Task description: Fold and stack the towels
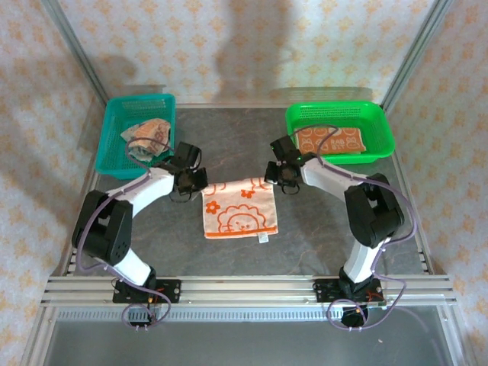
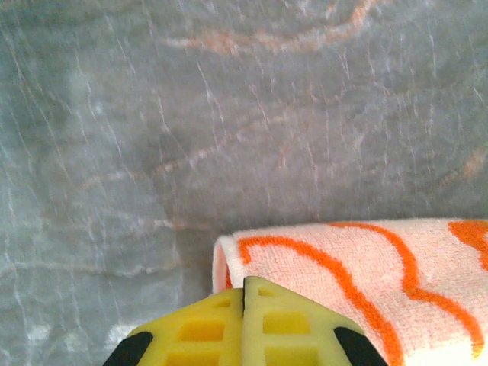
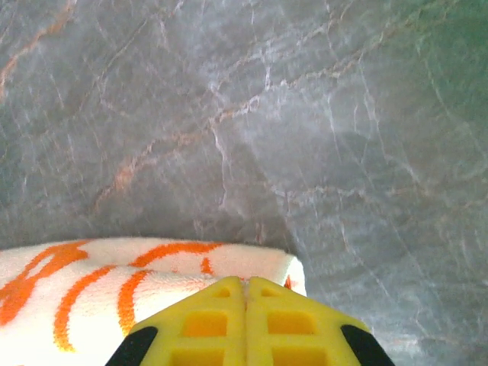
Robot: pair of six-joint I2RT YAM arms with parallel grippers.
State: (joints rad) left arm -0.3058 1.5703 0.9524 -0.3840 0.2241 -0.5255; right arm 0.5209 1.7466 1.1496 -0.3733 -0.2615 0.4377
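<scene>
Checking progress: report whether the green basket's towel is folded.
Folded: the towel lies as a neat flat rectangle in the green basket.

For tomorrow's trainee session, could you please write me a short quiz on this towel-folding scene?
1. What lies in the green basket?
2. True or false: both arms' jaws hang open above the spread towel.
3. The crumpled towel sits: A) in the teal basket; B) on the spread towel; C) in the green basket.
Key: 1. a folded towel; 2. false, they are shut on its far corners; 3. A.
</scene>
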